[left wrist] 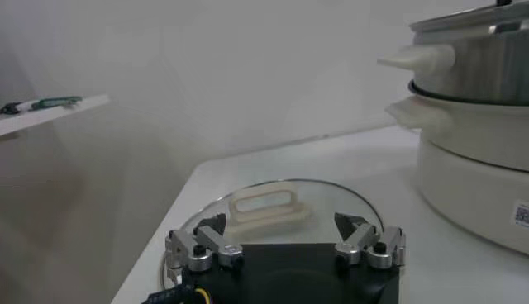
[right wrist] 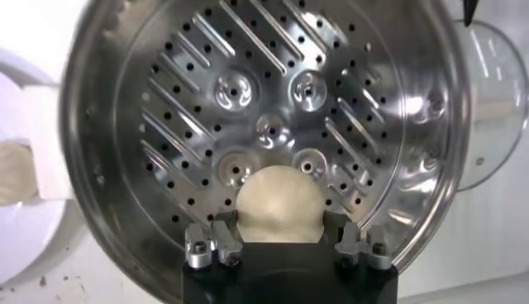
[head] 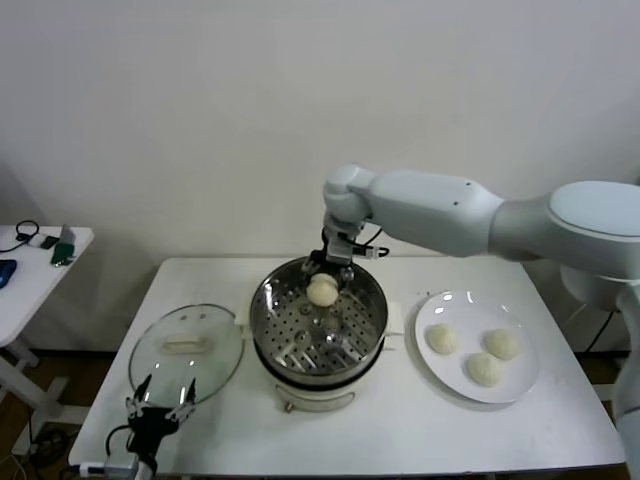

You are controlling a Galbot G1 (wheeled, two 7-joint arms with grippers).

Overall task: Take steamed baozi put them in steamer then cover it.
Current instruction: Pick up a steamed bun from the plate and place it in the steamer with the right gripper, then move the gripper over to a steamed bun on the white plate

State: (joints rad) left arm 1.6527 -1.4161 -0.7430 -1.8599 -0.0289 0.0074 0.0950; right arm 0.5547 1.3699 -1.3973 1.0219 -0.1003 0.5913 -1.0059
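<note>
My right gripper [head: 324, 281] hangs over the far side of the steamer [head: 372, 322], shut on one cream-white baozi [head: 322, 290]. In the right wrist view that baozi [right wrist: 279, 203] sits clamped between both fingers above the perforated steel bottom [right wrist: 248, 91], which holds nothing else. Three more baozi [head: 442, 338] lie on the white plate [head: 432, 374] to the right of the steamer. The glass cover [head: 187, 350] with its cream handle [left wrist: 266, 206] lies flat on the table left of the steamer. Near the table's front left edge, my left gripper [head: 160, 407] stands open beside the cover.
The steamer's cream pot base [left wrist: 479, 190] rises close to the cover. A small side table [head: 35, 262] with a few small items stands at the far left. The white work table [head: 400, 430] ends just to the left of my left gripper.
</note>
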